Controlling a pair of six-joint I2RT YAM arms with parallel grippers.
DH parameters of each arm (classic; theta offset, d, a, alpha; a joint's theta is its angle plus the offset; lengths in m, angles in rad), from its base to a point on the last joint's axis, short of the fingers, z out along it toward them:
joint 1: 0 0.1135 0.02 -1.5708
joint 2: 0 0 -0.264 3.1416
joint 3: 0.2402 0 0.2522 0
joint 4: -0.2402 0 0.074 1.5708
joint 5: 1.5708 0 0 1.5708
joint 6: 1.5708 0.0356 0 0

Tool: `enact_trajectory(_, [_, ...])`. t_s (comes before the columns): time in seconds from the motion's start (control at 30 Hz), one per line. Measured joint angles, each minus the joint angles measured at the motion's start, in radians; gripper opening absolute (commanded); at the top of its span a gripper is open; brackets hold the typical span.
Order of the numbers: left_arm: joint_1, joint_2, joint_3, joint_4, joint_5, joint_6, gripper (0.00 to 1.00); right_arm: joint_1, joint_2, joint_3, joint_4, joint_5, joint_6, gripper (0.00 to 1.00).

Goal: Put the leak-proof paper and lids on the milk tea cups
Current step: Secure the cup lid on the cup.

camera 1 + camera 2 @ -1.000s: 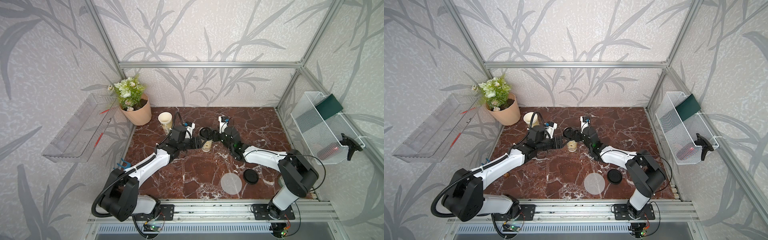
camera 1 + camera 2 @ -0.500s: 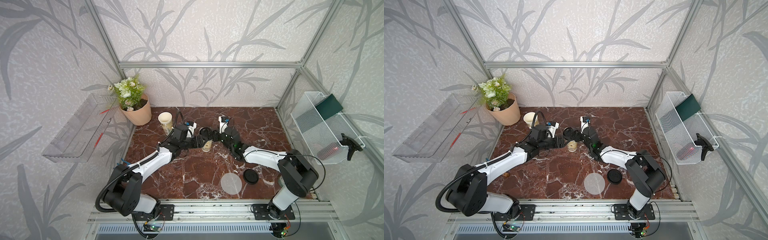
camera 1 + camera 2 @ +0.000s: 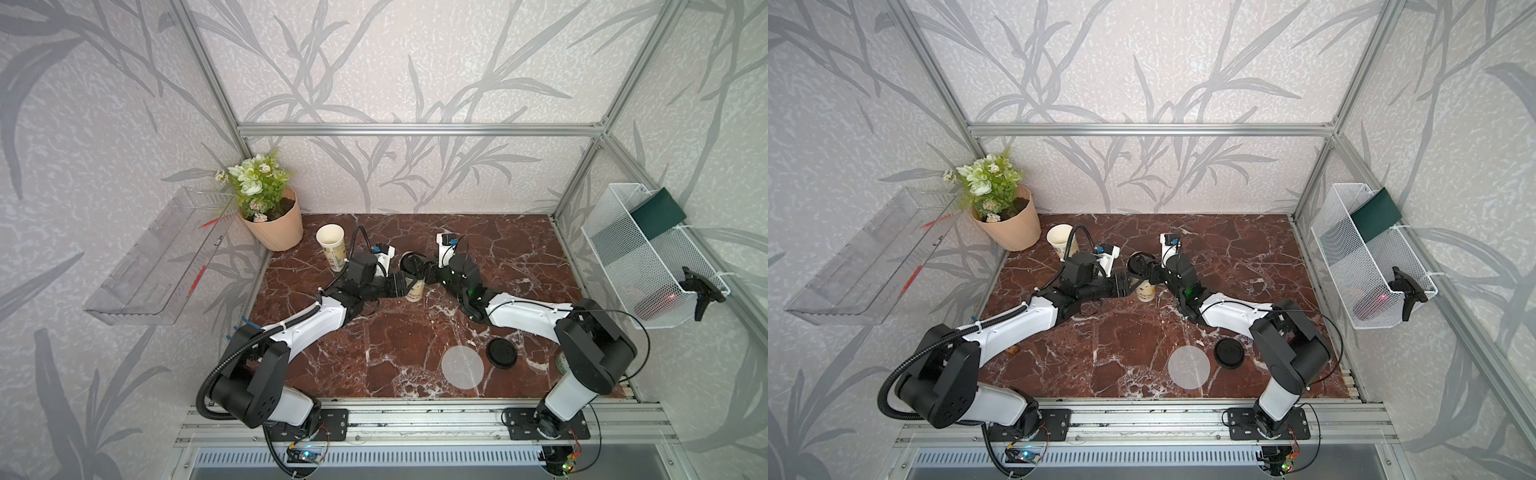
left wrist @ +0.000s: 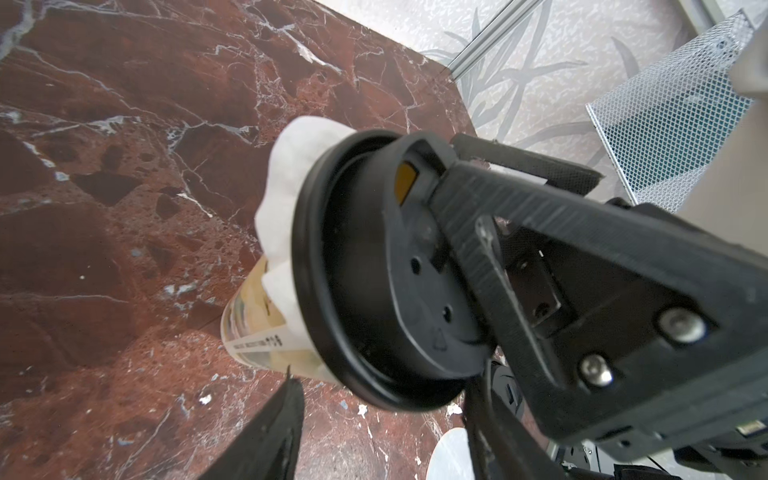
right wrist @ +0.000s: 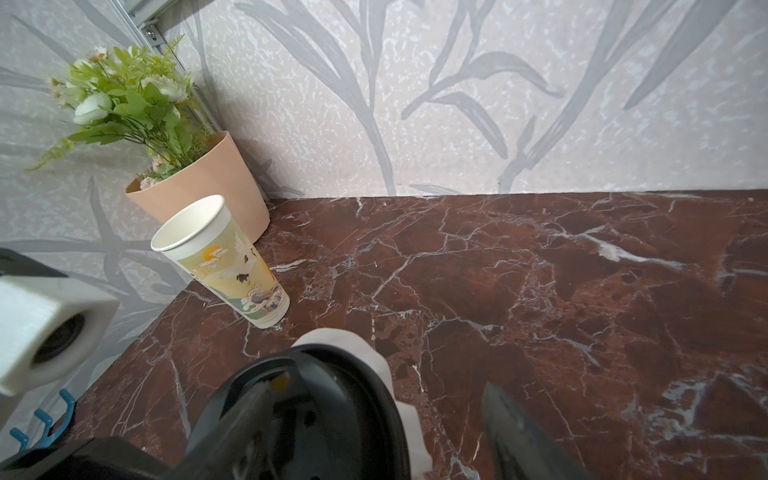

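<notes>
One milk tea cup [image 3: 415, 291] [image 4: 257, 324] stands mid-table. Crumpled leak-proof paper [image 4: 286, 174] [image 5: 332, 336] sticks out under a black lid [image 4: 374, 291] [image 3: 410, 262] on its mouth. My right gripper [image 3: 422, 270] [image 5: 382, 386] is open: one finger lies on the lid's top, the other hangs free beyond its rim. My left gripper [image 3: 404, 286] [image 4: 382, 415] is open, its fingers either side of the lid's rim; contact is unclear. A second, uncovered cup [image 3: 331, 245] [image 5: 224, 266] stands at the back left. A flat paper disc [image 3: 462, 368] [image 3: 1189, 368] lies near the front edge.
A loose black lid [image 3: 501, 352] lies beside the flat disc. A peach flower pot [image 3: 276, 224] stands in the back left corner next to the uncovered cup. A clear shelf [image 3: 153, 257] hangs on the left wall, a wire basket [image 3: 648, 257] on the right wall.
My left gripper has slid right toward the lidded cup and its jaws have narrowed a little. The lidded cup has shifted slightly; the right arm, uncovered cup and loose disc have not moved.
</notes>
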Motion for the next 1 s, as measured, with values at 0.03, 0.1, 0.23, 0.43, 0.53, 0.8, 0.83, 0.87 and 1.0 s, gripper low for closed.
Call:
enact_trajectory(0.03, [0.001,0.0,-0.005,0.011,0.002,-0.003,0.61,0.0,0.0,-0.002,0.001,0.0,0.0,0.79])
enact_trajectory(0.1, [0.002,-0.001,-0.008,0.019,0.005,-0.006,0.61,0.0,0.0,-0.002,0.002,0.0,0.0,0.79])
enact_trajectory(0.23, [0.006,-0.019,-0.007,-0.017,0.0,-0.005,0.63,0.0,-0.002,0.003,0.0,-0.001,0.0,0.79])
enact_trajectory(0.43, [0.025,-0.076,0.021,-0.148,-0.035,0.016,0.72,0.0,-0.011,0.021,-0.05,-0.008,-0.006,0.79])
enact_trajectory(0.53, [0.033,-0.112,0.069,-0.182,-0.053,0.03,0.74,0.0,-0.019,0.029,-0.081,-0.01,-0.014,0.79])
enact_trajectory(0.8, [0.053,-0.027,0.238,-0.19,-0.064,0.065,0.76,-0.002,-0.03,0.046,-0.135,-0.018,-0.026,0.79])
enact_trajectory(0.83, [0.058,-0.001,0.248,-0.187,-0.063,0.065,0.76,-0.003,-0.029,0.048,-0.138,-0.018,-0.026,0.79])
enact_trajectory(0.87, [0.063,0.02,0.251,-0.18,-0.06,0.065,0.76,-0.005,-0.029,0.049,-0.14,-0.019,-0.026,0.79])
enact_trajectory(1.0, [0.087,0.109,0.25,-0.165,-0.034,0.047,0.68,-0.009,-0.024,0.049,-0.132,-0.019,-0.022,0.79])
